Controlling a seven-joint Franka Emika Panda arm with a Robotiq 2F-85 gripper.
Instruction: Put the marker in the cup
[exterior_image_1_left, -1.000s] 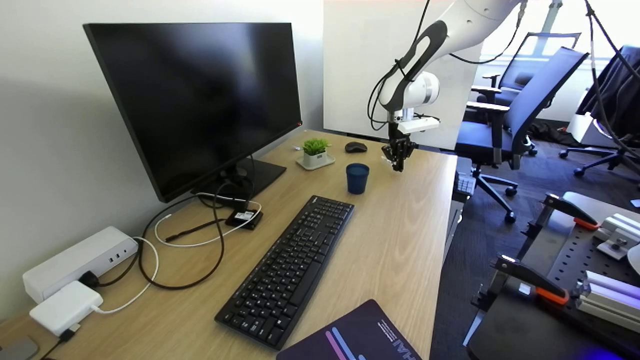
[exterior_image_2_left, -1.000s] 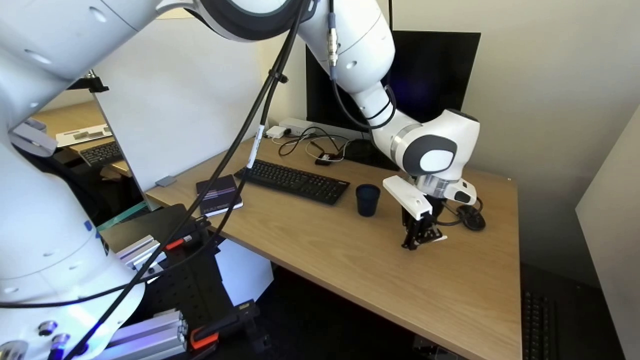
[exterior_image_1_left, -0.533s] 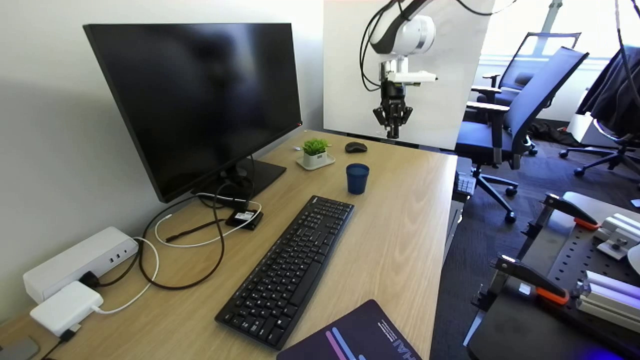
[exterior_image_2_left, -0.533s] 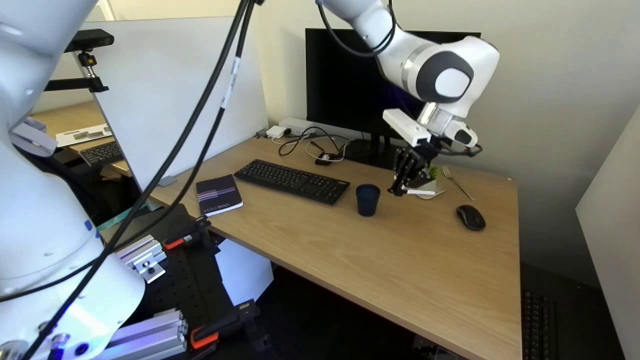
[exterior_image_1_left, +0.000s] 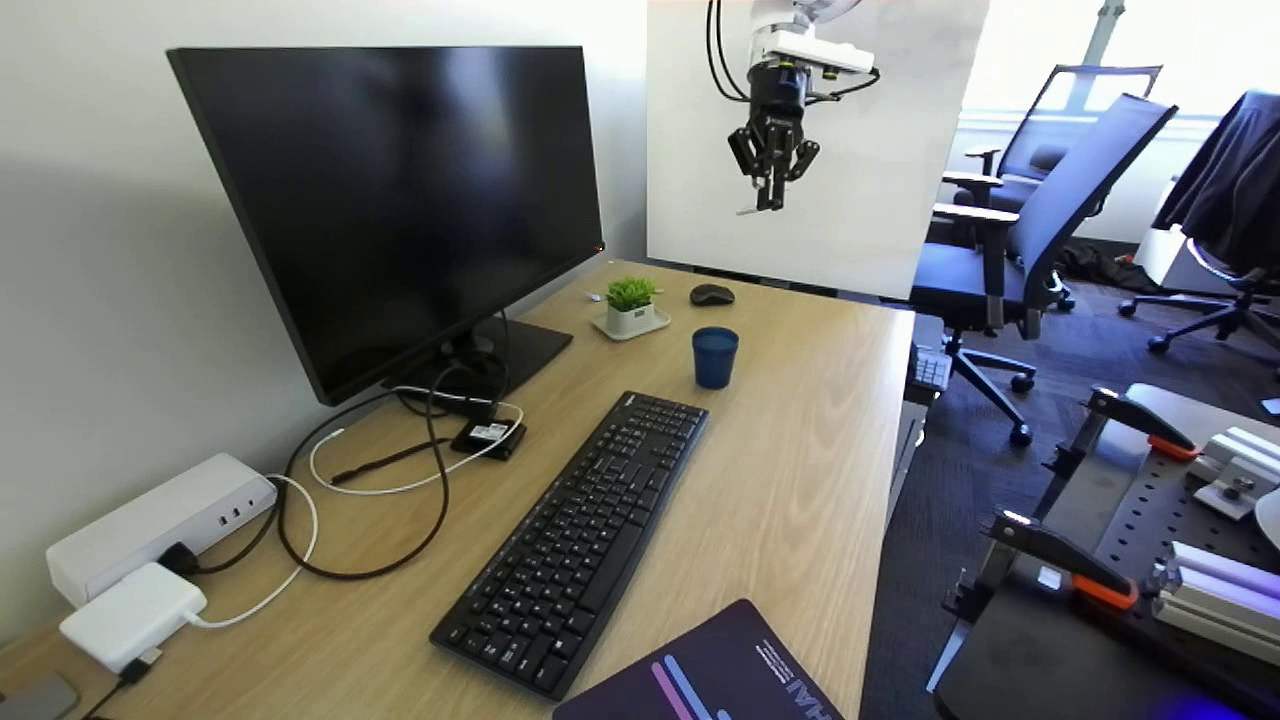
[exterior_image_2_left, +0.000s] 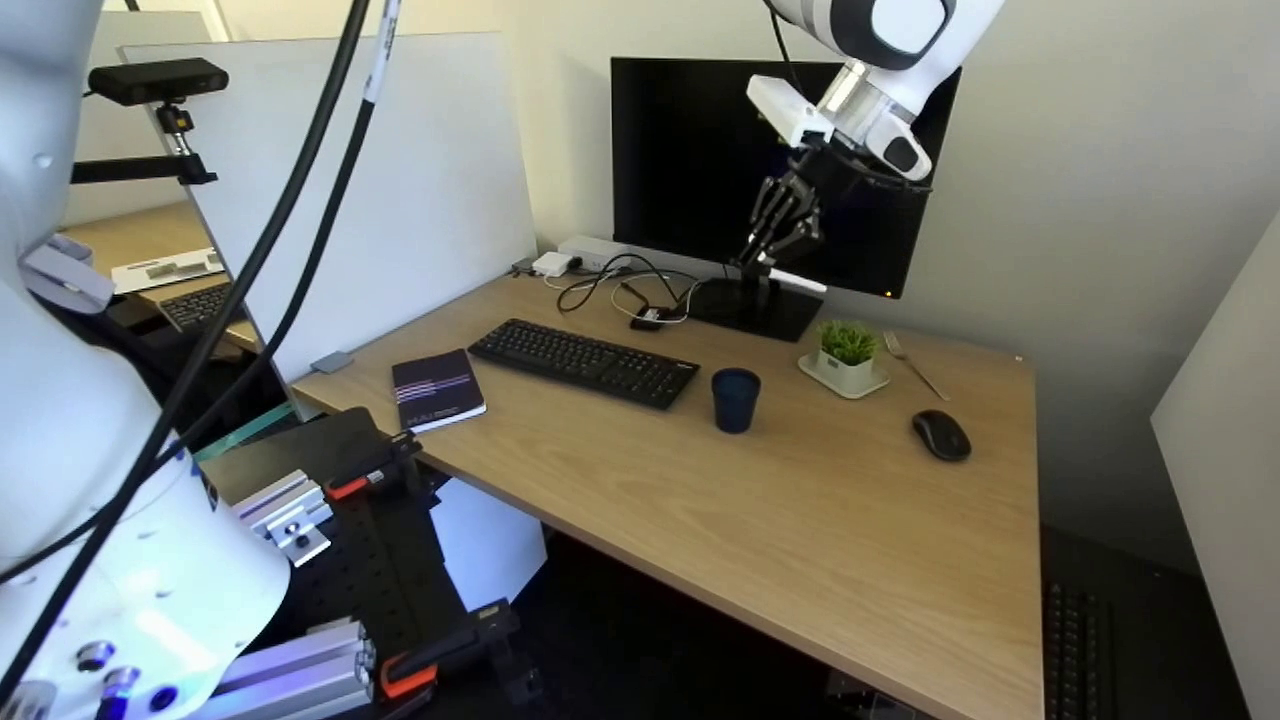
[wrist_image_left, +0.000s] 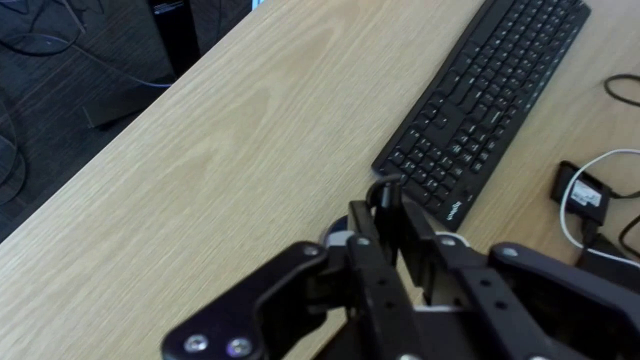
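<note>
You lift the pincer (exterior_image_1_left: 769, 202) and marker (exterior_image_2_left: 798, 281) higher above the bench (exterior_image_2_left: 660, 480), toward 11–12 o'clock in both exterior views.

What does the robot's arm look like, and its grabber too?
The arm is smooth and white, with a dark grey ring around a white oval. Its cables are black; one has a pale label. The gripper is black with jointed fingers; a white bar is mounted near it.
</note>
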